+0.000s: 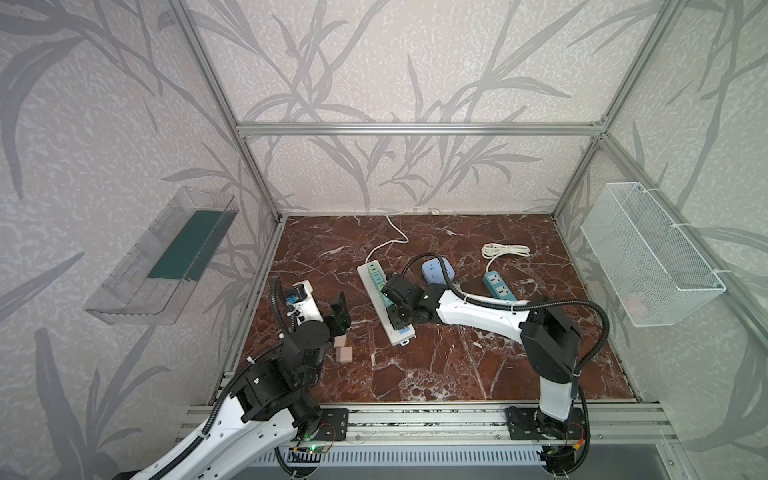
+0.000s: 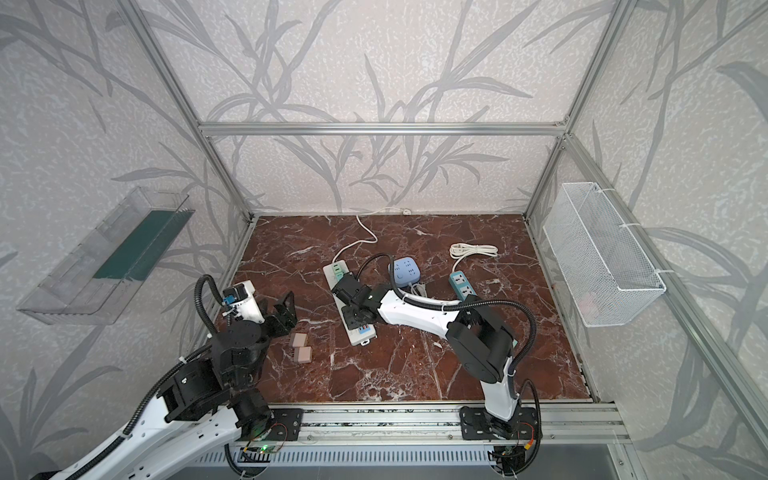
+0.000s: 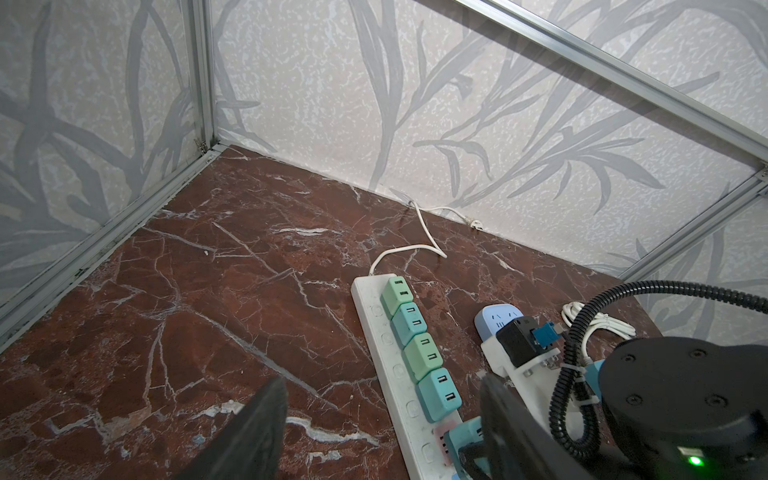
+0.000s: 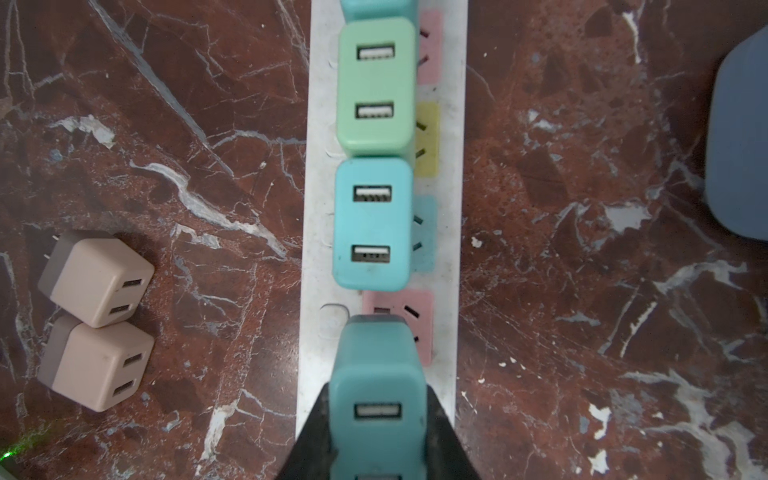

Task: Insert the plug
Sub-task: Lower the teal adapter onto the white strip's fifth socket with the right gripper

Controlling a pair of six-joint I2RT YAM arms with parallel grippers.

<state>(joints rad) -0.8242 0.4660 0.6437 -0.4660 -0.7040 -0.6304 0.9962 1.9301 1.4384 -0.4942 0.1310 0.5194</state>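
Right gripper is pinching the teal plug tight, a finger on each side. The plug hangs right over the strip, at the pink socket toward the strip's end farthest from its cord. Prongs are hidden under the body, so I can't tell if they're in the slots.

Worry no. 1: misalignment. If the prongs land on the socket face, not the slots, pushing down just jams. Or the plug twists in my pinch, b/c I only hold two sides.

No. 2: the blue charger in the next socket up the strip sits v. close. My plug's edge could catch its corner and tip.

No. 3: the strip isn't braced. Left gripper is spread and holding nothing, well off to the strip's left in both top views, near the two beige plugs. So any sideways push prob slides or swings the strip on the smooth marble, and alignment goes. A hard off-axis shove could bend prongs too.

Best bet, I reckon: straight down, slow, w/ no side load.
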